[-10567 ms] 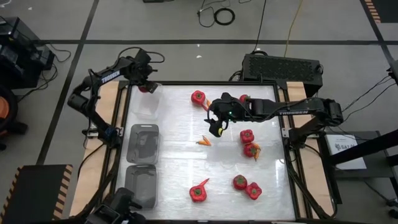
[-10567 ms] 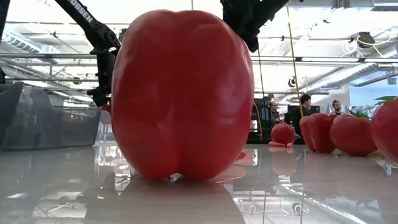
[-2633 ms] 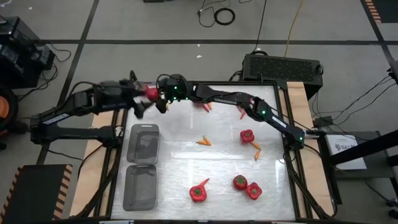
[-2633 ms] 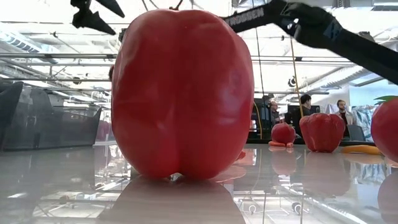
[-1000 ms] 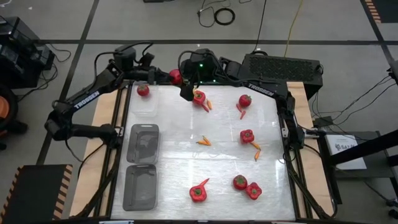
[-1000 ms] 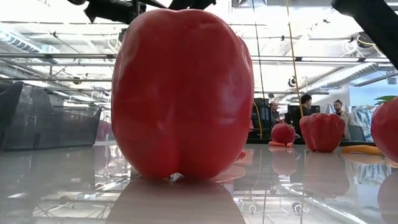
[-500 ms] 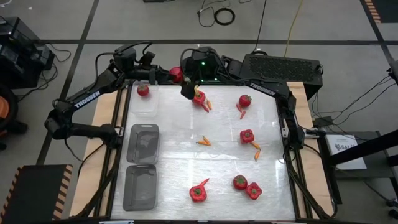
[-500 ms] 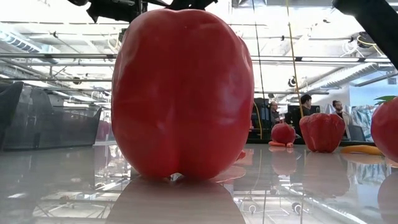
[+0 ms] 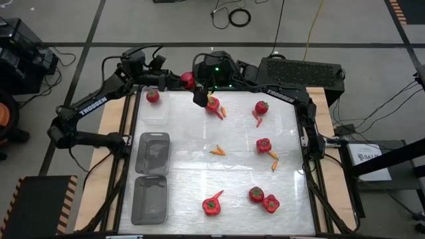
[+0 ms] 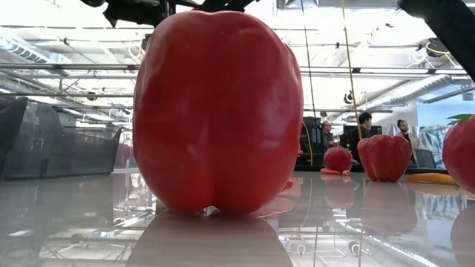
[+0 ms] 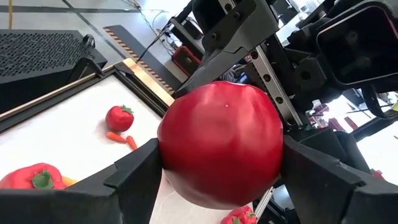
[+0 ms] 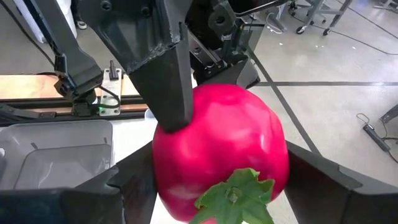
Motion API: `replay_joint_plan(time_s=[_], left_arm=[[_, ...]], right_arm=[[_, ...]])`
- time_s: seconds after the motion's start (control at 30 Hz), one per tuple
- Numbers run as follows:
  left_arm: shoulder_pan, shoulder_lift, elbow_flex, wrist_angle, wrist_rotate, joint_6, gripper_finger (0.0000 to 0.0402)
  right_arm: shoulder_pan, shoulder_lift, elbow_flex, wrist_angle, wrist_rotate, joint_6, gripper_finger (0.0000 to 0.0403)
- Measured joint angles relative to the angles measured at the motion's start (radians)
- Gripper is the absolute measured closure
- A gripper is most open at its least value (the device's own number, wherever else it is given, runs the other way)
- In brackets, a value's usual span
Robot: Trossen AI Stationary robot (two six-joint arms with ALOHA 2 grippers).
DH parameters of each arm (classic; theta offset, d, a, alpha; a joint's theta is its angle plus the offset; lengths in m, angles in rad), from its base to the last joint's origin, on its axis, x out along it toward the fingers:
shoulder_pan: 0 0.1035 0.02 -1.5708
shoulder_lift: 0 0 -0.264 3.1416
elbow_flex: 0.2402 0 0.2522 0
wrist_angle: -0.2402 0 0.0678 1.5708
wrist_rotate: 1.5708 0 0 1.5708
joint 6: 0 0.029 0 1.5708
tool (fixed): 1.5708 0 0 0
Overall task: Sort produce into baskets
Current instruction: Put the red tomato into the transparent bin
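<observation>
On the glossy white table [image 9: 226,179] produce [image 9: 263,144] lies scattered.

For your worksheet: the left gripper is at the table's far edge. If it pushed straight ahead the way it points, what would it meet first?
The left gripper has a red tomato between its fingers, and directly beyond it is the right gripper, gripping the same tomato from the opposite side. It would probably press into that gripper first, though depth is hard to judge.
</observation>
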Motion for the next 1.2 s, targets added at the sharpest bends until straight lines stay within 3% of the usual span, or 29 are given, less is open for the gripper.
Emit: replay_joint_plan(time_s=[0.17, 0.4, 0.7, 0.83, 1.2], left_arm=[[0.012, 0.001, 0.000, -0.032, 0.006, 0.021, 0.0109], [0.007, 0.002, -0.017, -0.089, -0.007, 0.094, 0.0109], [0.008, 0.003, -0.042, -0.226, -0.091, 0.202, 0.0109], [0.009, 0.002, -0.042, -0.366, -0.197, 0.329, 0.0109], [0.019, 0.002, -0.042, -0.658, -0.620, 0.580, 0.0109]], right_arm=[[0.000, 0.003, 0.000, -0.023, -0.006, -0.008, 0.0116], [0.002, 0.008, 0.000, -0.032, -0.023, 0.009, 0.0066], [0.000, 0.008, 0.000, -0.155, -0.012, 0.012, 0.0042], [-0.002, 0.008, 0.000, -0.278, -0.012, 0.032, 0.0042], [-0.032, 0.006, 0.000, -0.555, -0.039, 0.061, 0.0042]])
